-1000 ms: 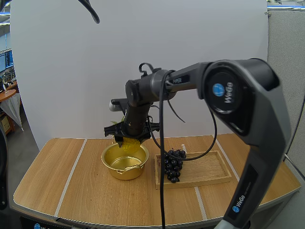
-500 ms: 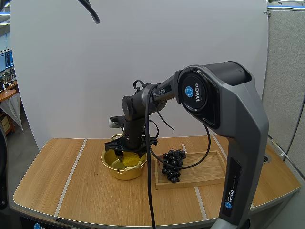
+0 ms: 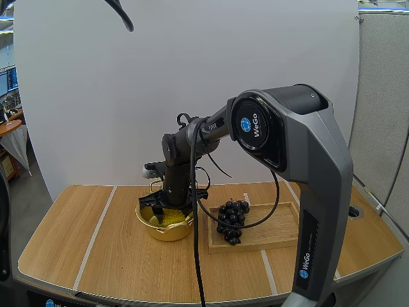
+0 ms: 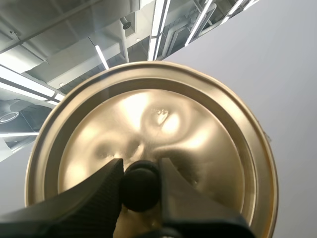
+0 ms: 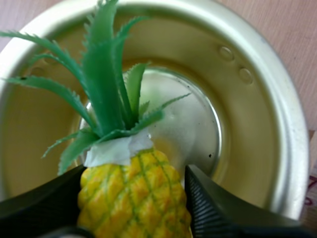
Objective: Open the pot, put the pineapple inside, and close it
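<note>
A gold pot (image 3: pixel 167 231) stands without its lid on the table left of centre. My right gripper (image 3: pixel 169 206) reaches down into it, shut on a yellow pineapple (image 3: pixel 171 219). In the right wrist view the pineapple (image 5: pixel 133 193) sits between the black fingers (image 5: pixel 218 208), its green leaves pointing over the shiny pot floor, inside the rim (image 5: pixel 277 99). The gold lid (image 4: pixel 148 144) is held up in the air in the left wrist view, seen from its top side. My left gripper (image 4: pixel 141 182) is shut on the lid's black knob (image 4: pixel 141 191).
A wooden tray (image 3: pixel 275 233) lies just right of the pot, with a bunch of dark grapes (image 3: pixel 231 220) at its left end, close to the pot's side. Bare tabletop lies to the pot's left and front.
My right gripper has come down with the pineapple from above the pot's rim into the pot. The pot, tray and grapes have stayed in place.
</note>
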Action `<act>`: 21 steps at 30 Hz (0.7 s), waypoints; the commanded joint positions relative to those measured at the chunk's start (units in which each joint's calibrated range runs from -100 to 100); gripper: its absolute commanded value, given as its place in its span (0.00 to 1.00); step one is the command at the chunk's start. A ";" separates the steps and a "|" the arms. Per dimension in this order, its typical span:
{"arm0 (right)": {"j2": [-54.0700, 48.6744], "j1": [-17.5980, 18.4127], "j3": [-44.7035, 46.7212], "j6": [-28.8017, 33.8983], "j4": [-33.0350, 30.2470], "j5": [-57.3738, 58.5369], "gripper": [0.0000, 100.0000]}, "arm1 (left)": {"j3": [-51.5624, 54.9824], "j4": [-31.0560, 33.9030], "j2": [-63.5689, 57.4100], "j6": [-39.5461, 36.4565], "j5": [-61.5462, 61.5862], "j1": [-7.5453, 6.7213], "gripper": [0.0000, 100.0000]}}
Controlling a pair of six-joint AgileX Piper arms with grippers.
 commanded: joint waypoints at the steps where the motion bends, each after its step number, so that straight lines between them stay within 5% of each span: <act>1: -0.13 0.02 -0.24 -0.67 -0.21 0.20 1.00 | -0.50 0.44 -0.26 -0.62 -2.08 -0.13 0.01; 11: -4.18 0.02 -0.38 -0.76 -0.09 1.63 1.00 | -0.50 0.44 -0.26 -0.62 -2.08 -0.13 0.01; 21: -19.99 0.02 -0.38 -0.76 -0.56 7.20 1.00 | -0.50 0.44 -0.26 -0.62 -2.08 -0.13 0.01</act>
